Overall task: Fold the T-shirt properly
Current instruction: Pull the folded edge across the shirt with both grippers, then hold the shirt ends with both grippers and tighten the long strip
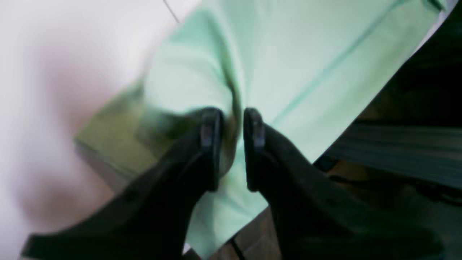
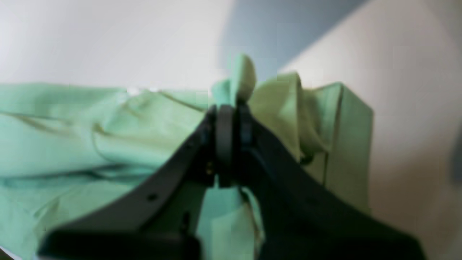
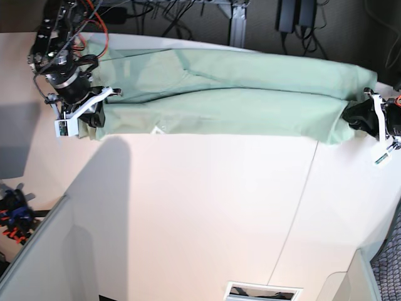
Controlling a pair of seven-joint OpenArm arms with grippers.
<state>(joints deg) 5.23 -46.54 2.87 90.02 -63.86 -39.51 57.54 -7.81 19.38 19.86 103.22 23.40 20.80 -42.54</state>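
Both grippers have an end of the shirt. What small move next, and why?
Probably carry both ends toward the near table edge together: the T-shirt stretches as a long band between the right gripper and left gripper, both shut on cloth.

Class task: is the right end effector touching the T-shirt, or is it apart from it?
Touching. The right wrist view shows the right end effector closed on a bunched fold of the T-shirt, with cloth poking out above its fingertips.

T-shirt (image 3: pixel 232 94) across table (image 3: pixel 200 207), far edge
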